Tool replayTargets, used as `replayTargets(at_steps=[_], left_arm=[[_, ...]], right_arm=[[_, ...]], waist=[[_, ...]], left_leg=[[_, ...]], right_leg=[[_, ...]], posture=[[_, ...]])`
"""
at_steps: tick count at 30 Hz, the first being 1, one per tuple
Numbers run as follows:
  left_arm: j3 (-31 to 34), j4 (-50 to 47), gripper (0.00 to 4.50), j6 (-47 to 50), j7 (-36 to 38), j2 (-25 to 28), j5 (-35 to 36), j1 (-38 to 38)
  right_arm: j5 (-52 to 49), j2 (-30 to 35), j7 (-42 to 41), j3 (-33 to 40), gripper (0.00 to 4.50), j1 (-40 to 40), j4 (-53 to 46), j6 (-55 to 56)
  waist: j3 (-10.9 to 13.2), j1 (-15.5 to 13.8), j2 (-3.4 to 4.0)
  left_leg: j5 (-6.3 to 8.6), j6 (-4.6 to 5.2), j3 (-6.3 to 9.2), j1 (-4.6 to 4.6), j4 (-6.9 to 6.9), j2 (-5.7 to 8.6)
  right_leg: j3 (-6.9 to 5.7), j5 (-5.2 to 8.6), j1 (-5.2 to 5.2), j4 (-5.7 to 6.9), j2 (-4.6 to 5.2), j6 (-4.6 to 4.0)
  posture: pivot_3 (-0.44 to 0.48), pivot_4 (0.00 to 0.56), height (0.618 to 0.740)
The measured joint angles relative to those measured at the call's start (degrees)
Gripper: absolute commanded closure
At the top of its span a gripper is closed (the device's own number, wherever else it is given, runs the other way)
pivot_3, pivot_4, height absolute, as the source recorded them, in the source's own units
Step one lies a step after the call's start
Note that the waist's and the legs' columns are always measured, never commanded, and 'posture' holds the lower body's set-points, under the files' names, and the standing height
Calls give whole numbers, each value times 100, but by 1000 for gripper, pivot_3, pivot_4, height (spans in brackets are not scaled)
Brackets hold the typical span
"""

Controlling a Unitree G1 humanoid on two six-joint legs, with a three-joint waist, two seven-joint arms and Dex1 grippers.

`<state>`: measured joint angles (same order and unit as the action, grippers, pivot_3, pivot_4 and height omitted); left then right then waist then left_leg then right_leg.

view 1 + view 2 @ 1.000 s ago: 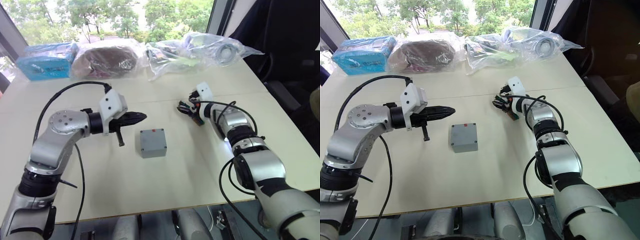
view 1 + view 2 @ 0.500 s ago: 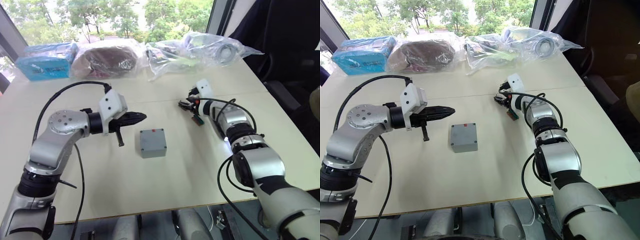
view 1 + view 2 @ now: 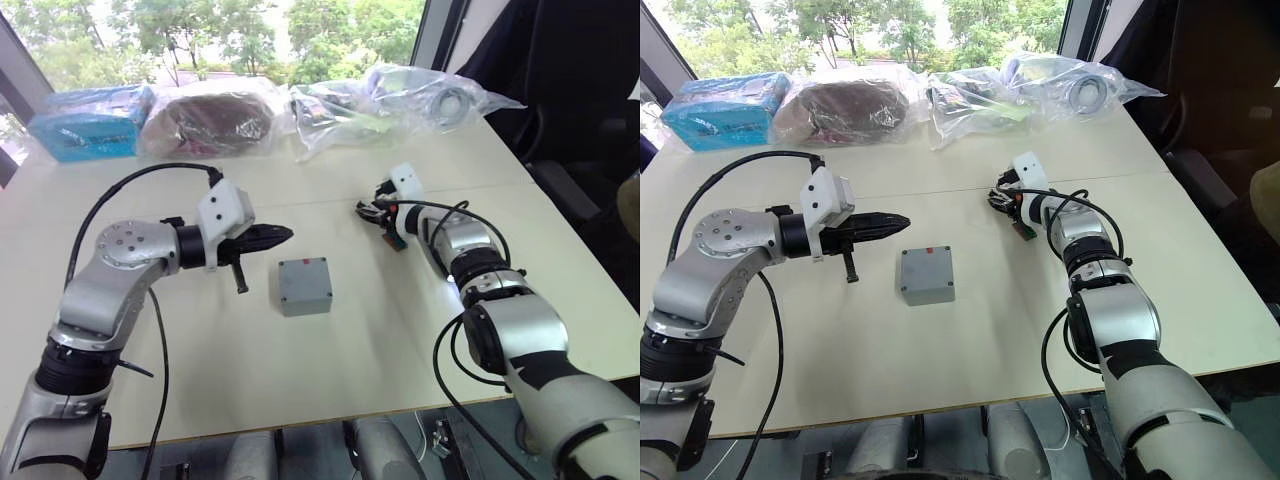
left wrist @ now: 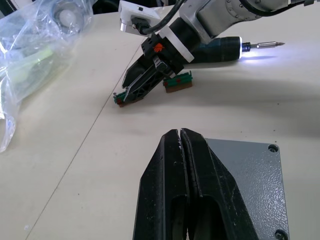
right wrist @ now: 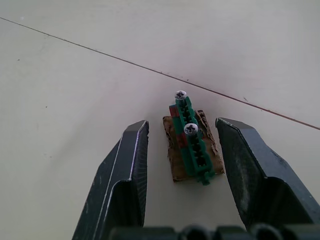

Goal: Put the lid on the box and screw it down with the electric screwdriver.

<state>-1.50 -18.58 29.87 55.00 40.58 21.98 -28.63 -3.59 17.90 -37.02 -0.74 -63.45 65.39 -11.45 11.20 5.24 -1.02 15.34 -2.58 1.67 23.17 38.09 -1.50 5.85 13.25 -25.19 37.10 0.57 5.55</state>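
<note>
The grey box [image 3: 305, 288] stands mid-table with the flat grey lid [image 4: 245, 175] lying on top, screw holes showing in the lid's corners. My left gripper [image 3: 284, 235] is shut and empty, hovering just left of the box and a little behind it. My right gripper [image 5: 182, 124] is open, its fingers on either side of a small green-and-red piece [image 5: 190, 142] holding two screws. The electric screwdriver [image 4: 220, 46] lies on the table beside my right forearm, its bit lit white.
Clear plastic bags [image 3: 400, 95] with parts, a dark bundle [image 3: 215, 120] and a blue package [image 3: 85, 125] line the far table edge. The table's right edge [image 3: 590, 290] is close to my right arm.
My right gripper has partly closed, over the green-and-red piece. The left arm and the box have stayed put.
</note>
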Motion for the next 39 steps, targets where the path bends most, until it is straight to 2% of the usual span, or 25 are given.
replayTargets(at_steps=[2,3,23,27,30,39], left_arm=[[-3,0,4500,0,-2,0,0,4],[-3,0,4500,0,-4,0,0,4],[-10,-8,4500,0,-39,-16,0,82],[-11,-10,4500,0,-36,-16,1,84],[-11,-14,4500,-5,8,-4,1,127],[14,11,4500,-133,249,284,-2,493]], right_arm=[[3,1,5,12,4207,-1,0,1],[4,1,5,15,4459,-1,0,1],[9,70,-170,117,4459,-40,-240,-248],[-29,229,-244,146,4459,-37,-1058,-575],[-142,322,-356,152,4459,2,-1889,-1228],[-1009,633,-1043,-368,4459,956,-5945,-4062]], waist=[[0,32,0],[0,37,0],[1,57,1],[1,51,2],[1,48,2],[1,18,2]], left_leg=[[0,0,0,0,0,0],[0,0,0,0,0,0],[0,0,2,0,-3,0],[0,0,2,0,-3,0],[0,0,3,0,-3,0],[0,0,5,3,-3,0]], right_leg=[[0,0,0,0,0,0],[0,0,0,0,0,0],[0,0,-1,1,0,0],[0,0,-1,1,0,0],[0,0,-2,3,0,0],[-2,1,-5,4,0,0]], posture=[[0,150,740],[0,150,740],[0,150,740],[0,150,740],[0,150,740],[0,150,740]])
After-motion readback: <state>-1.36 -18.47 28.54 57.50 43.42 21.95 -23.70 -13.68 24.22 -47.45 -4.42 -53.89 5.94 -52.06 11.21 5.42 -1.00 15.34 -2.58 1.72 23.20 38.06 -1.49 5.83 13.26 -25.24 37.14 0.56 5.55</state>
